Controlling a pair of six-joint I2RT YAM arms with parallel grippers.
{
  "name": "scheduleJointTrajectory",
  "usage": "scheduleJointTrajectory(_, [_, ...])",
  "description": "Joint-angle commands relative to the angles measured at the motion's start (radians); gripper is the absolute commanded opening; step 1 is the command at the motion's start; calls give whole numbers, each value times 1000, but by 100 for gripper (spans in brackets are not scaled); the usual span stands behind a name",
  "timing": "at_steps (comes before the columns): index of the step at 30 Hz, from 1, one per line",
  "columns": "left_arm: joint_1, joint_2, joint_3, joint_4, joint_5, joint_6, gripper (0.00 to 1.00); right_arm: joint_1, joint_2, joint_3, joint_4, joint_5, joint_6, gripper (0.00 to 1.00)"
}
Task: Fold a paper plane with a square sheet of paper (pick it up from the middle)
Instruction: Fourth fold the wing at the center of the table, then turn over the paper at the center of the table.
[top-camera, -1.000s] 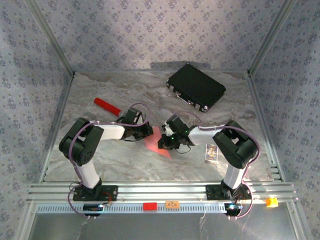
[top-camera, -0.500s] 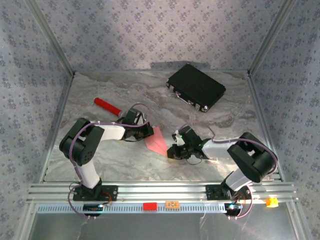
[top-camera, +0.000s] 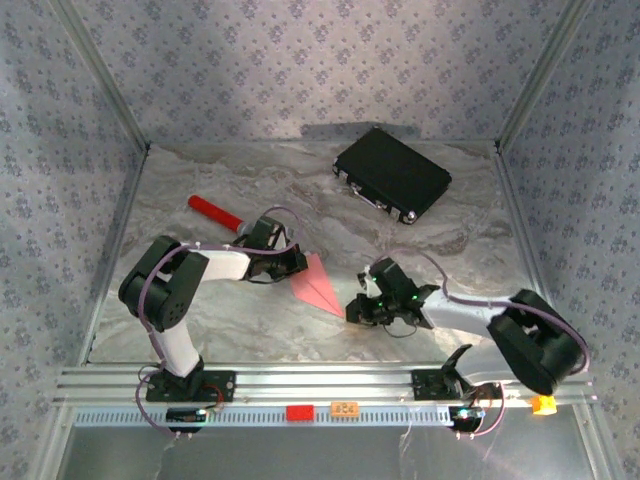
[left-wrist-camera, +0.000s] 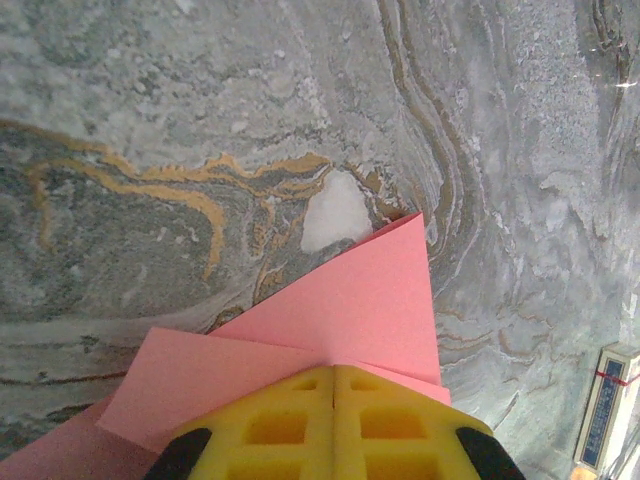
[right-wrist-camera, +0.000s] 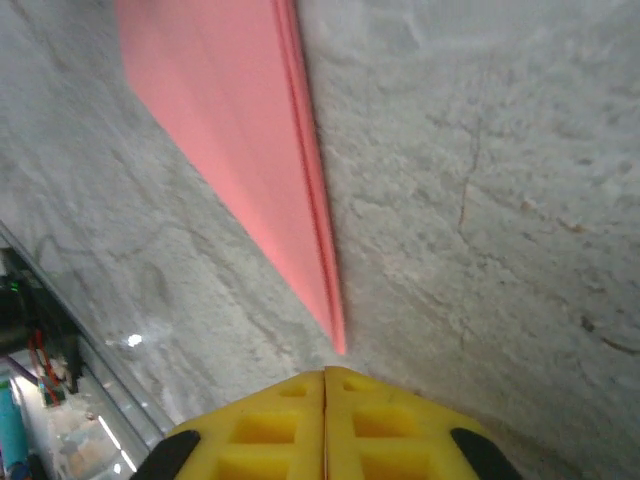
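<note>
The paper plane (top-camera: 315, 285) lies folded on the bench (top-camera: 240, 325), tail pinched by the left fingers (left-wrist-camera: 280, 425), right fingers (right-wrist-camera: 270, 430) slightly apart, empty, just off its nose; probable final step: release the tail without dragging it.

- A robotics lab test cell: the left arm (top-camera: 160, 285) and the right arm (top-camera: 530, 345) stand bolted to a slotted aluminium rail (top-camera: 320, 380) along the near edge of the tabletop (top-camera: 210, 320).
- Panels of patterned wallpaper (top-camera: 300, 60), held in bare metal posts (top-camera: 100, 75), box in the tabletop's far, left and right edges.
- Exposed purple cables (top-camera: 143, 300) run along the arms, and a marble-print sheet covers the tabletop.
</note>
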Motion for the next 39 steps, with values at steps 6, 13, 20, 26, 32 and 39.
scheduleJointTrajectory(6, [1, 26, -38, -50, -42, -31, 0, -36, -22, 69, -89, -8, 111, 31])
scheduleJointTrajectory(13, [1, 24, -39, -51, -39, -27, 0, -26, 72, 52, 12, -78, 153, 34])
scheduleJointTrajectory(20, [1, 30, -36, -48, -30, -25, 0, -26, 125, 57, 27, -86, 157, 34])
scheduleJointTrajectory(26, [2, 31, -34, -48, -29, -27, 0, -26, 143, 57, 51, -101, 159, 34])
scheduleJointTrajectory(32, [2, 31, -33, -50, -27, -26, 0, -28, 158, 56, 112, -109, 159, 33])
scheduleJointTrajectory(39, [2, 26, -33, -55, -30, -26, 0, -37, 164, 56, 152, -117, 146, 34])
